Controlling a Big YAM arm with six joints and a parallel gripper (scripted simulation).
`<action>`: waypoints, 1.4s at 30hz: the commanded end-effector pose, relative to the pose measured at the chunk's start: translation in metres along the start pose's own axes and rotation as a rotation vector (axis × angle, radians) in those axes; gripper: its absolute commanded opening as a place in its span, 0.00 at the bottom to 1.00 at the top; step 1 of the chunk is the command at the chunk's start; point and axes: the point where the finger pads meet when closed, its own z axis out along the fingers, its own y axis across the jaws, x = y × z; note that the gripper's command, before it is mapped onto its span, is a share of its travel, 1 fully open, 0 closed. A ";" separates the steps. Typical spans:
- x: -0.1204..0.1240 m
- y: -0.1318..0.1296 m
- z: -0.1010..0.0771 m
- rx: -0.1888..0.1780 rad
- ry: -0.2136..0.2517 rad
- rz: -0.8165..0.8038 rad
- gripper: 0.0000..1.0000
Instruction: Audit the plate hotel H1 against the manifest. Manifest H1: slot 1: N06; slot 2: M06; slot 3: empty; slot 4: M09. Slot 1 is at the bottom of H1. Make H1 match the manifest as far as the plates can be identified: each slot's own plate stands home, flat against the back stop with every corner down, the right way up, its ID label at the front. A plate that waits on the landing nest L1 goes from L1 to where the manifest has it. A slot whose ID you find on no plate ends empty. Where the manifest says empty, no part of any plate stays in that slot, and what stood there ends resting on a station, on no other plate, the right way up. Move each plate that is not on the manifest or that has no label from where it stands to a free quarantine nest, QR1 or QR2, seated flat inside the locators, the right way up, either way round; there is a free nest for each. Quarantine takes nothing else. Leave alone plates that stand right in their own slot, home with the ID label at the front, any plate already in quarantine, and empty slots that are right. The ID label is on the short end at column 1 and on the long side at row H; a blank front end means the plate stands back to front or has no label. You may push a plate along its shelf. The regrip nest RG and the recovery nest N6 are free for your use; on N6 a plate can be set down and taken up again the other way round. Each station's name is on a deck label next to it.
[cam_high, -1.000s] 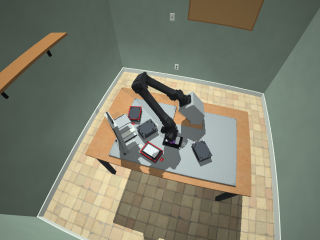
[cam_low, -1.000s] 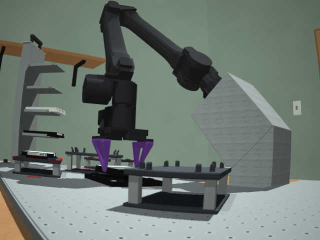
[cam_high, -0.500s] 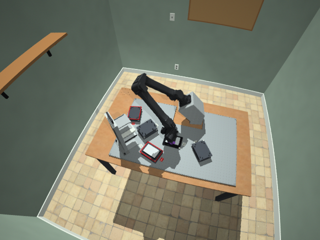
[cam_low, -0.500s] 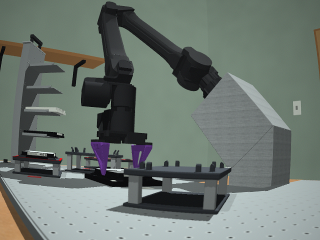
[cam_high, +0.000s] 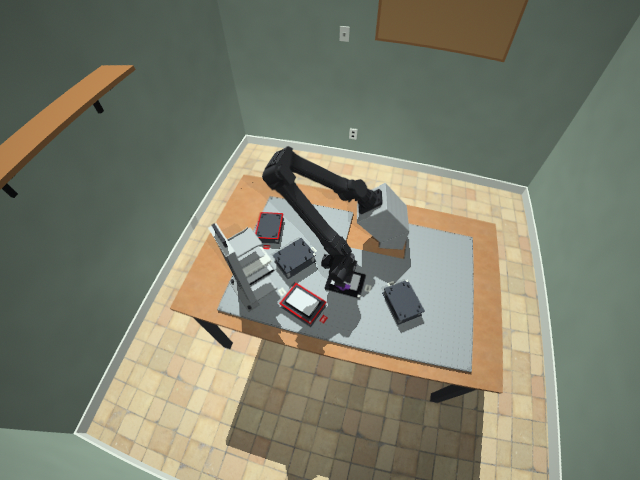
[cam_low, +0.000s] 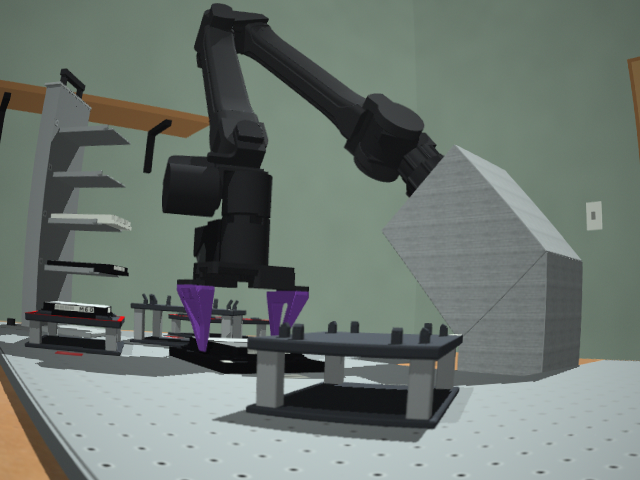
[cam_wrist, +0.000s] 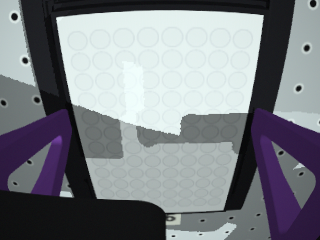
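A black-framed plate with a clear well field (cam_wrist: 160, 100) lies flat on a low station on the deck, and shows as a low black slab in the exterior view (cam_low: 227, 359). My gripper (cam_low: 242, 320) is open, with its purple fingers down on either long side of this plate (cam_wrist: 160, 167), apart from its walls. The plate hotel H1 (cam_low: 72, 206) stands at the left (cam_high: 248, 263). It holds a white plate (cam_low: 93, 222) on the second shelf from the bottom and a black plate (cam_low: 90, 266) on the bottom shelf. The two upper shelves look bare.
A red-edged nest (cam_high: 302, 303) in front of the hotel holds a white-topped plate (cam_low: 77, 308). A second red-edged nest (cam_high: 269, 226) lies behind. Two raised dark nests with locator pins stand nearby (cam_high: 294, 256) (cam_low: 354, 361). The grey base block (cam_low: 485, 258) is at the right.
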 end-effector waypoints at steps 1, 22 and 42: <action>-0.001 0.005 -0.002 -0.013 -0.002 -0.004 1.00; 0.001 0.005 -0.054 -0.022 -0.002 -0.006 1.00; 0.003 0.018 -0.107 -0.044 0.002 0.014 1.00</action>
